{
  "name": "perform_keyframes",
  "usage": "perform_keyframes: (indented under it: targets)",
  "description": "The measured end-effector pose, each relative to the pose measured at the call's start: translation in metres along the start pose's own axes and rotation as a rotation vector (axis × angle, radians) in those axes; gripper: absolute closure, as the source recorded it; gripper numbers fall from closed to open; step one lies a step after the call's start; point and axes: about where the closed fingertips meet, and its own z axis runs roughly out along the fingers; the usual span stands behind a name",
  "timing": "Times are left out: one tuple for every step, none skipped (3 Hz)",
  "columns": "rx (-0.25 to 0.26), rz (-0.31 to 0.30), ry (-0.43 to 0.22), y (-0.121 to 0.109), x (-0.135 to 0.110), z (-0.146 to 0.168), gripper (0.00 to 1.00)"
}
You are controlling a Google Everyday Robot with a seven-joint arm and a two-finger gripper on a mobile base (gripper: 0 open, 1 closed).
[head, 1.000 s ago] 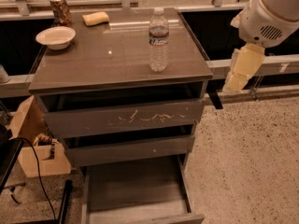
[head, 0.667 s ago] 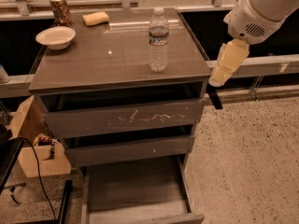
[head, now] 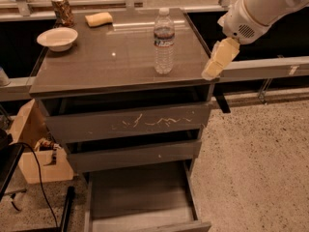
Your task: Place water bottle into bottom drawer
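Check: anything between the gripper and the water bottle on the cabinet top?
Nothing: the camera view shows only bare cabinet top between the water bottle and the gripper at its right edge.

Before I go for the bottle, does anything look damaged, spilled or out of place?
Only pale scratches across the top drawer's front. The water bottle stands upright, nothing spilled, the bottom drawer is open, and the gripper hangs by the cabinet's right edge.

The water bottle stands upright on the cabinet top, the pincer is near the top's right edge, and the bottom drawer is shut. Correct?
No: the camera view shows the bottom drawer pulled open. The water bottle and pincer are as you say.
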Motion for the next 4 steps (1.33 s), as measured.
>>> perform_keyframes:
  targets:
    - [-0.019,0.007,-0.048,-0.007,-0.007,0.008,0.00]
    - [-0.019,0.007,-0.048,-0.007,-0.007,0.008,0.00]
    - [-0.011,0.018,-0.083,-0.019,-0.012,0.028,0.00]
    - [-0.009,0.032,-0.118,-0.030,-0.017,0.045,0.00]
